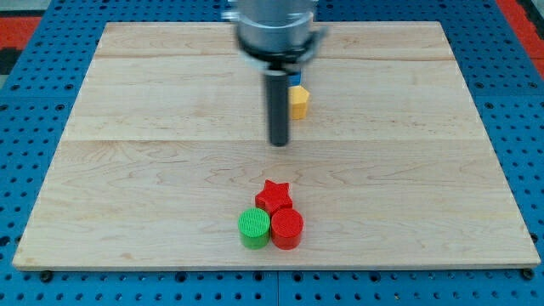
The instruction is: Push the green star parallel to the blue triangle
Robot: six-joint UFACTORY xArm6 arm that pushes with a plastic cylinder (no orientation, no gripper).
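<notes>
My tip (280,143) rests bare on the wooden board (127,170), touching no block. A yellow block (298,102) sits just to its right, a blue sliver (299,84) above it. Well below cluster a red star (274,196), green cylinder (253,228) and red cylinder (286,228). No green star or writing visible.

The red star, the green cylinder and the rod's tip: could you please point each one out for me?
red star (274,195), camera view, on its top face.
green cylinder (253,225), camera view, on its ribbed top.
my tip (280,143), camera view, on the rod's lower end.
</notes>
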